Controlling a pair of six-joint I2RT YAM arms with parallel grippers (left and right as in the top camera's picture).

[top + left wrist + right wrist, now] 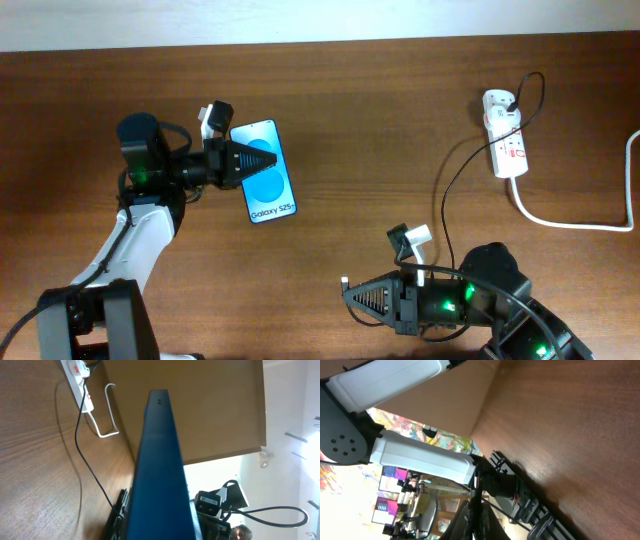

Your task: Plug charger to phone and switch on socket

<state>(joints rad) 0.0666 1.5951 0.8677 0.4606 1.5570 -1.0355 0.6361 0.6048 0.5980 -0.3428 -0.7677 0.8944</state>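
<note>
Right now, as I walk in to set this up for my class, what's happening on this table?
The left claw grips the phone, screen up, left of the middle of the table. The charger, a thin black cable, runs from the socket at the far right down to the right claw near the front edge. That claw is clamped on it. Cable end and phone are well apart, so nothing is connected yet.

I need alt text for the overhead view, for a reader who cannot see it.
The left gripper holds a Galaxy S25 phone, blue screen up, at the left of a brown wooden table. The charger's black cable runs from the white power strip at far right down to the right arm; the right gripper points left near the bottom edge.
</note>
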